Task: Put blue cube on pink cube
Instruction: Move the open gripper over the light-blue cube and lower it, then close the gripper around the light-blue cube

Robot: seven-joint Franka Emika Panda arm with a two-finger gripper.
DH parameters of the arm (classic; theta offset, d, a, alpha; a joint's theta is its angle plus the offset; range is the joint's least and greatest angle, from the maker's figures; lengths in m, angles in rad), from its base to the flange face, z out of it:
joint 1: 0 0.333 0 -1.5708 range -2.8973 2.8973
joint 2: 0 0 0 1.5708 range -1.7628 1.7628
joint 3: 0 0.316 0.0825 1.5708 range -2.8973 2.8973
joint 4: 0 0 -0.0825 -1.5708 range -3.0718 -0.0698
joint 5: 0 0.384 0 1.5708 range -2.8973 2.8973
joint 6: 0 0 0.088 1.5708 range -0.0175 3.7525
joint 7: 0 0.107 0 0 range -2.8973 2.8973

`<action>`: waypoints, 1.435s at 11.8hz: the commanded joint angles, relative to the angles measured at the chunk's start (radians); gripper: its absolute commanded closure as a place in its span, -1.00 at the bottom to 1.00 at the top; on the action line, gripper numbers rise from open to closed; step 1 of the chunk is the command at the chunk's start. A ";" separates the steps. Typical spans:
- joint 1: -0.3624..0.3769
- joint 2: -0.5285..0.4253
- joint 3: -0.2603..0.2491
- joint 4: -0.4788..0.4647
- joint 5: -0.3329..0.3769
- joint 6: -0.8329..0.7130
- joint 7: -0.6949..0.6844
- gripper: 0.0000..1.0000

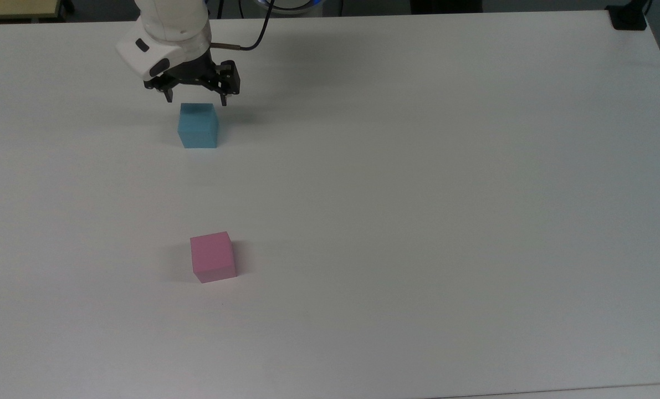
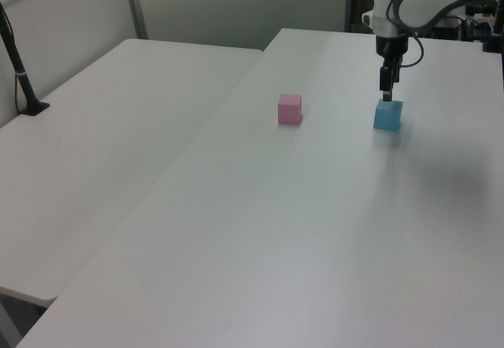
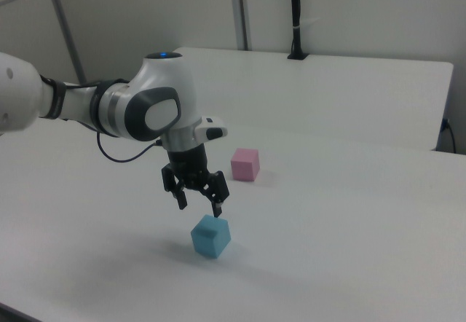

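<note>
In the top view, the pincer (image 1: 195, 101) hangs near the worktop's (image 1: 418, 166) far-left corner, its two fingers spread wide and pointing down. Directly beneath it sits the blue cube (image 1: 198, 126), resting flat on the worktop, untouched; the right view shows the fingertips above the blue cube's top face, clear of it. The pink cube (image 1: 213, 257) stands well apart, closer to the near edge and slightly further toward the top view's right.

Three elevated views, shared table (image 1: 418, 166)
</note>
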 commanded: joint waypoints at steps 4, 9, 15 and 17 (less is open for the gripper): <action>0.018 0.038 -0.038 -0.064 -0.030 0.116 -0.040 -1.00; 0.016 0.107 -0.038 -0.064 -0.030 0.169 -0.040 -1.00; 0.022 0.086 -0.038 -0.053 -0.027 0.153 -0.075 0.19; 0.025 0.021 -0.040 -0.023 -0.017 0.082 -0.083 0.19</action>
